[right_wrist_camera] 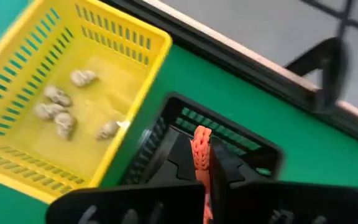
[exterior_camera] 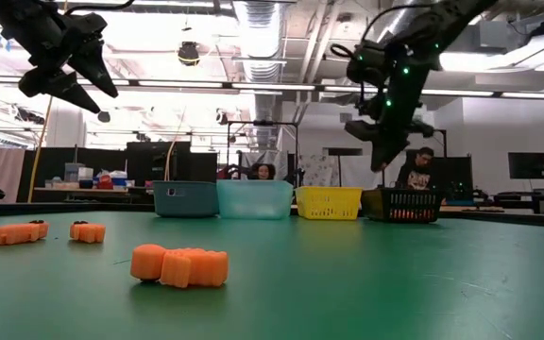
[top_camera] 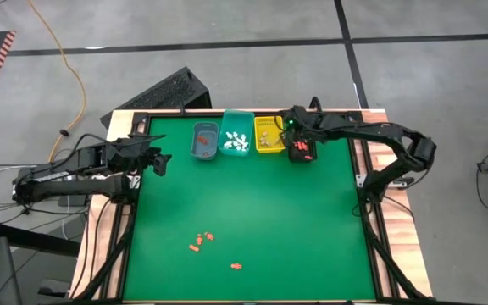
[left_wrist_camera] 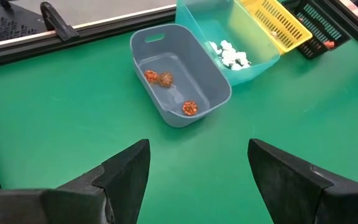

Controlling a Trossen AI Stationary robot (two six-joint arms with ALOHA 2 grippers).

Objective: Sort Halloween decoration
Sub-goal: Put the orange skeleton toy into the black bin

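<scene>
Several orange decoration pieces point(top_camera: 202, 241) lie loose on the green mat near the table's front; in the low view one point(exterior_camera: 179, 265) lies closest. At the far edge stand four bins in a row: blue-grey point(top_camera: 204, 141), teal point(top_camera: 235, 135), yellow point(top_camera: 268, 134) and black point(top_camera: 303, 153). My right gripper point(top_camera: 297, 138) hangs over the black bin point(right_wrist_camera: 244, 148), shut on an orange piece point(right_wrist_camera: 201, 142). My left gripper point(top_camera: 161, 161) waits open above the mat's left side, with nothing between its fingers point(left_wrist_camera: 126, 168). My right gripper pinches the orange piece between its two fingers, and the piece's end point(right_wrist_camera: 200, 134) sticks out past the fingertips. The fingers slant downward from the table's right side. The piece is lifted clear, above the black bin's opening.
The blue-grey bin point(left_wrist_camera: 179, 74) holds three orange-brown pieces, the teal bin point(left_wrist_camera: 229, 56) white ones, the yellow bin point(right_wrist_camera: 67, 112) several tan skulls. Red-orange pieces lie in the black bin. A raised frame point(top_camera: 125, 212) borders the mat. The mat's middle is bare.
</scene>
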